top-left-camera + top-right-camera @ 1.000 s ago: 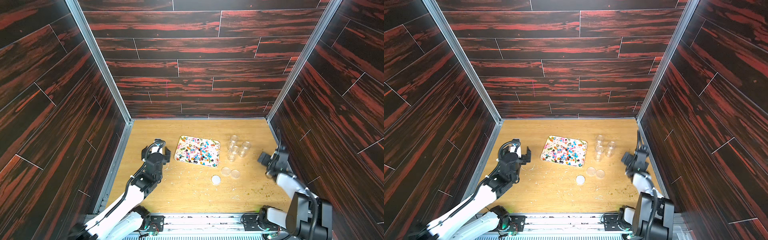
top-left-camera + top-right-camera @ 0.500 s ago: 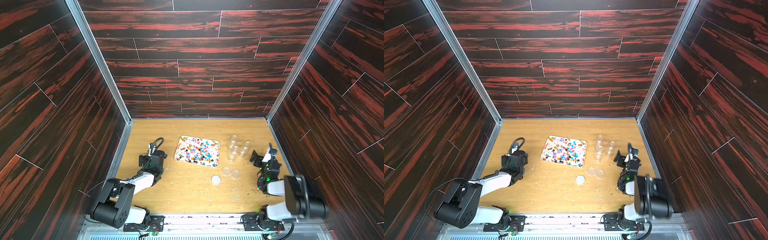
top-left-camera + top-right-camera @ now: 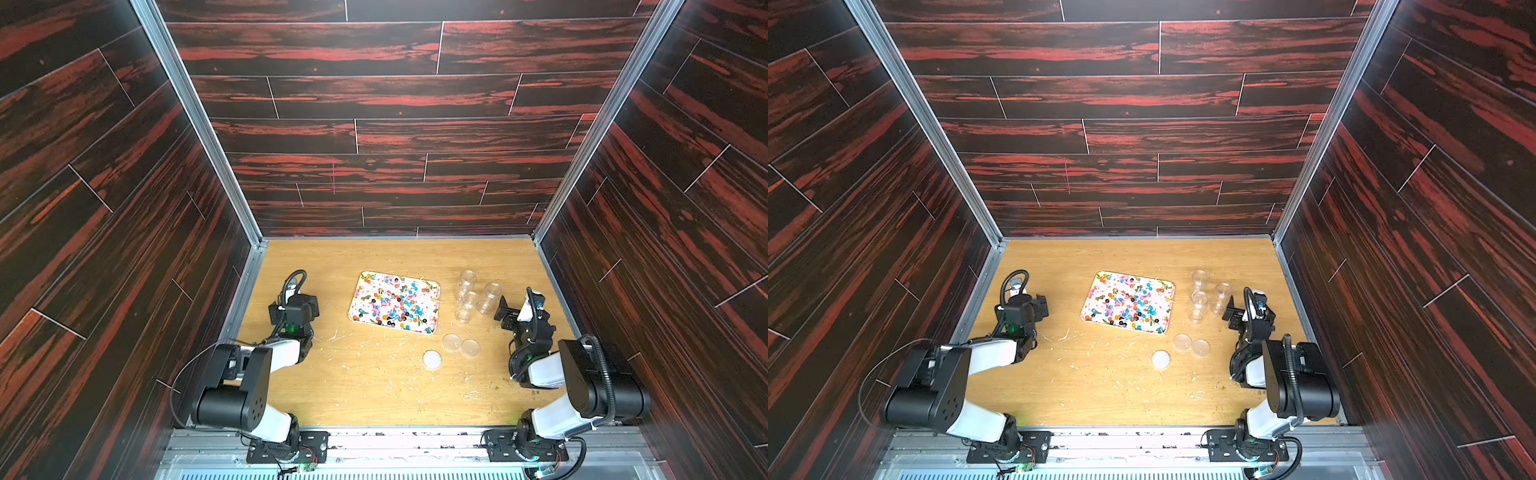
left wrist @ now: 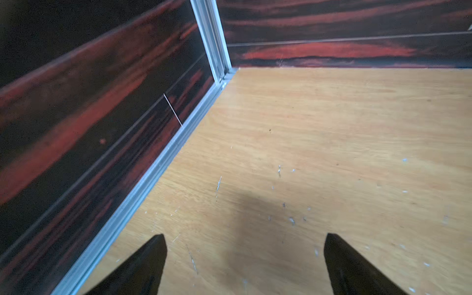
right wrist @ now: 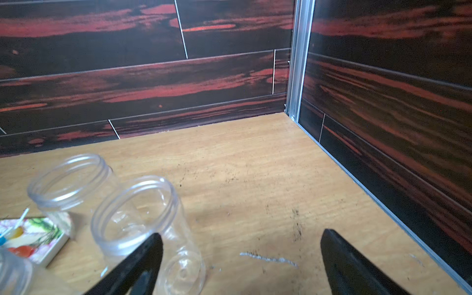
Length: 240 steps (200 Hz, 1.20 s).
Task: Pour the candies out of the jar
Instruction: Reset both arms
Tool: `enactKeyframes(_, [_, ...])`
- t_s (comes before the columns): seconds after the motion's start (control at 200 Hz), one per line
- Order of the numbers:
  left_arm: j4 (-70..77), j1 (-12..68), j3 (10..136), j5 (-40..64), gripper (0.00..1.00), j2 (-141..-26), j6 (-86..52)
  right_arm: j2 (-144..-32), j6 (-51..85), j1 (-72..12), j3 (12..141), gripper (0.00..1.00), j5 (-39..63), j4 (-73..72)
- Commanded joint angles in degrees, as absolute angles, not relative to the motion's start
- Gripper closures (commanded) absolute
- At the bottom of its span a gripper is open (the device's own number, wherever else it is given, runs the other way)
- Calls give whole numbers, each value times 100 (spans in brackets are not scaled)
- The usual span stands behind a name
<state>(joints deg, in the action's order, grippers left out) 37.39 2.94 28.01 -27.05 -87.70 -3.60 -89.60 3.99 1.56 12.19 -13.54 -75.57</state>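
The left arm has folded down and the right gripper has moved a little to the left since a second ago, while the tray, jars and lids lie where they were.

The left gripper point(image 4: 244, 237) stands wide open, its two dark fingers point(image 4: 143, 268) spread over bare table point(image 4: 332, 127) with nothing between them and touching nothing. The right gripper point(image 5: 241, 234) is likewise spread wide and holds nothing. In the right wrist view the tip of its left finger crosses in front of the nearest jar point(image 5: 143, 217), a clear, empty, upright one; in a top view that jar sits just beside the finger, and whether they touch cannot be told.

The candies point(image 3: 395, 301) lie scattered across the flowered tray point(image 3: 355, 297), out of the jars. From the right gripper they lie past its left finger, beyond the cluster of three empty jars point(image 3: 469, 299), which stands between finger and tray. From the left gripper they lie well apart, off beyond its right finger, outside what its wrist camera shows. Three lids point(image 3: 451, 343) rest flat on the table near the tray's near corner.
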Motion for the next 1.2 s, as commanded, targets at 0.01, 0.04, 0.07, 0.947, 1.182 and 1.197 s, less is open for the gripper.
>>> enactKeyframes(0.01, [3520, 78, 3084, -2218, 0, -8764, -627, -8975, 288, 132, 1447, 1, -1275, -7196])
enactKeyframes(0.04, [3556, 70, 3077, -2220, 0, -8780, -635, -8989, 283, 133, 1519, 1, -1275, -7081])
enactKeyframes(0.07, [3536, 70, 3085, -2223, 0, -8774, -636, -8991, 292, 136, 1600, 1, -1300, -6936])
enactKeyframes(0.947, [3486, 69, 3108, -2214, 0, -8770, -610, -8991, 316, 141, 1644, 1, -1277, -6839])
enactKeyframes(1.182, [428, 70, 5527, -1538, 0, -10469, -173, -8991, 316, 141, 1645, 1, -1275, -6829])
enactKeyframes(1.197, [-293, 81, 6083, -1367, 0, -10847, -39, -8991, 316, 141, 1644, 1, -1277, -6830])
